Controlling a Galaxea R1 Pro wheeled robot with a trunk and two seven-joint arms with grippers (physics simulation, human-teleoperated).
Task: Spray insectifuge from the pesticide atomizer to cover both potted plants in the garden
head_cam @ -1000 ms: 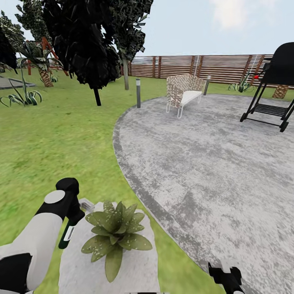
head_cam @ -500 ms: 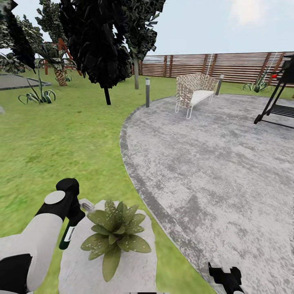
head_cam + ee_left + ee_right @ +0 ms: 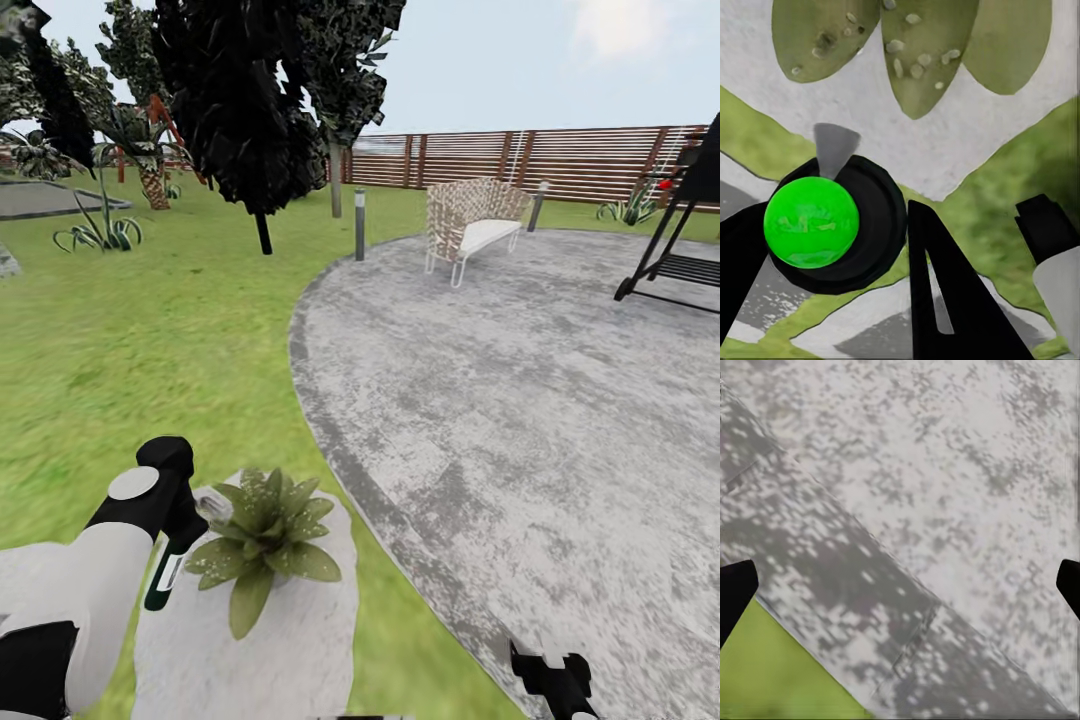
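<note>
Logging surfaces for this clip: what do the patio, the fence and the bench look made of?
Patio: looks like stone or concrete, matt, with mottled grey speckling and a darker edge band. Fence: seemingly wood, brown horizontal slats between darker posts. Bench: apparently woven wicker, shown by the pale lattice weave, with a white seat on thin pale legs, possibly metal.

A woven wicker bench (image 3: 468, 228) with a white seat sits at the patio's far edge, a short grey bollard light (image 3: 359, 224) just off to its side on the grass. A black grill (image 3: 680, 225) stands across the stone. Big dark trees (image 3: 250, 90) loom behind.
</note>
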